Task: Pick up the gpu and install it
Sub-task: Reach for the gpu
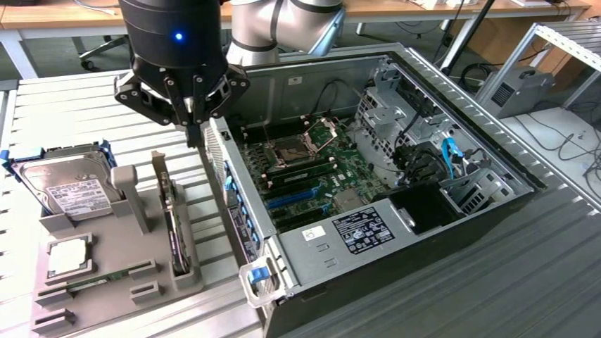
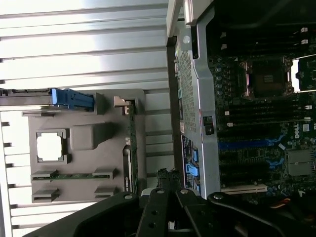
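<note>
The gpu (image 1: 174, 220) stands on its edge in a slot of the grey holder (image 1: 141, 211), with its silver bracket end toward the back. In the wrist view the gpu (image 2: 131, 143) appears edge-on as a thin green strip. My gripper (image 1: 195, 139) hangs shut and holds nothing. It is above the gap between the holder and the side wall of the open computer case (image 1: 221, 151), alongside the card, short of its bracket end. My gripper (image 2: 168, 180) has its black fingers (image 2: 158, 207) pressed together.
The holder also carries a hard drive (image 1: 66, 189) in a blue frame, a processor (image 1: 67, 255) and a memory stick (image 1: 94, 282). The motherboard (image 1: 314, 176) lies in the open case with blue card slots (image 1: 295, 198). Slatted table surface (image 1: 66, 105) surrounds everything.
</note>
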